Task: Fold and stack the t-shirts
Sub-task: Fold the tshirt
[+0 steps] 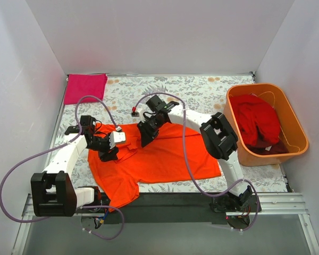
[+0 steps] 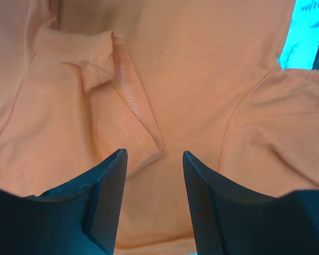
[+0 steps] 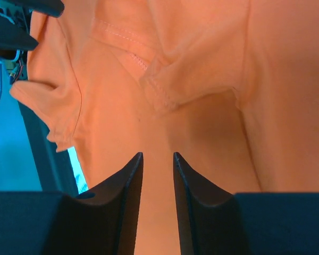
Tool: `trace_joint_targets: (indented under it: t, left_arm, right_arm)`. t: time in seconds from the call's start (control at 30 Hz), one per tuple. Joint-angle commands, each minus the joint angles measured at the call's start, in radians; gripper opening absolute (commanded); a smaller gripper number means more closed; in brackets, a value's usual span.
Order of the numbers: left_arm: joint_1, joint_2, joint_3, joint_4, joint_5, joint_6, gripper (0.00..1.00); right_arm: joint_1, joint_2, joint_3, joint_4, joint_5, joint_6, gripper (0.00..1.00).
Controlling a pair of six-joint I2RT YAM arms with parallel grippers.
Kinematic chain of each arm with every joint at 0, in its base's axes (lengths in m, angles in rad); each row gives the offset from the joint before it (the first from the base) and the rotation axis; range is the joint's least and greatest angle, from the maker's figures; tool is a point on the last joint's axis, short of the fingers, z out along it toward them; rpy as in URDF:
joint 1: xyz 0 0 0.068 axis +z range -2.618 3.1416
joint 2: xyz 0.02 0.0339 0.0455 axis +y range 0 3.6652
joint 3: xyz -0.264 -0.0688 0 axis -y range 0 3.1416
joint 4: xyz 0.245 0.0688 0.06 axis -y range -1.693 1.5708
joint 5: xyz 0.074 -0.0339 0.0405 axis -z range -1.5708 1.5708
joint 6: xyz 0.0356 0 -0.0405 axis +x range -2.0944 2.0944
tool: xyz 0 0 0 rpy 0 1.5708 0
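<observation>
The bright orange t-shirt (image 1: 165, 156) lies spread across the middle of the table. Both grippers hover over its left half. My left gripper (image 1: 117, 142) (image 2: 154, 153) is open just above the orange cloth (image 2: 202, 79), with a crumpled stitched hem (image 2: 117, 90) ahead of its tips and nothing between the fingers. My right gripper (image 1: 145, 135) (image 3: 157, 154) is open by a narrow gap, and only flat orange fabric (image 3: 202, 106) shows through it. A magenta-pink t-shirt (image 1: 85, 87) lies folded at the back left corner. A deeper red t-shirt (image 1: 258, 119) is bunched inside the tub.
A rigid orange plastic tub (image 1: 295, 125) stands at the right side of the table. The floral tablecloth (image 1: 202, 90) shows behind the orange shirt. White walls close in the back and both sides. Purple cables (image 1: 93, 98) loop over both arms.
</observation>
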Motion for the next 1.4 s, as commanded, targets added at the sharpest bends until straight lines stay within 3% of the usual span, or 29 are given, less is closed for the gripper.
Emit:
trace_joint_targets:
  t: [0.0, 0.1, 0.4, 0.6, 0.87, 1.0, 1.2, 1.37]
  left_arm:
    - [0.001, 0.018, -0.011, 0.011, 0.038, 0.19, 0.45]
    - [0.001, 0.019, -0.02, 0.022, 0.021, 0.247, 0.46]
    - [0.001, 0.057, -0.054, -0.004, -0.031, 0.437, 0.45]
    - [0.001, 0.117, -0.03, 0.01, -0.034, 0.457, 0.43]
    - [0.001, 0.16, -0.043, 0.028, -0.051, 0.502, 0.38]
    - [0.001, 0.167, -0.06, 0.057, -0.071, 0.508, 0.29]
    - [0.001, 0.162, -0.083, 0.079, -0.088, 0.523, 0.23]
    - [0.001, 0.151, -0.068, 0.04, -0.088, 0.524, 0.08]
  right_arm:
    - [0.025, 0.031, 0.065, 0.058, -0.031, 0.119, 0.4]
    - [0.035, 0.058, 0.071, 0.101, -0.046, 0.176, 0.46]
    - [0.041, 0.114, 0.093, 0.164, -0.124, 0.265, 0.48]
    - [0.043, 0.149, 0.105, 0.204, -0.141, 0.305, 0.51]
    - [0.043, 0.164, 0.091, 0.209, -0.155, 0.306, 0.36]
    - [0.043, 0.169, 0.096, 0.21, -0.161, 0.308, 0.27]
    - [0.043, 0.166, 0.084, 0.21, -0.156, 0.305, 0.16]
    - [0.043, 0.161, 0.076, 0.209, -0.156, 0.302, 0.01]
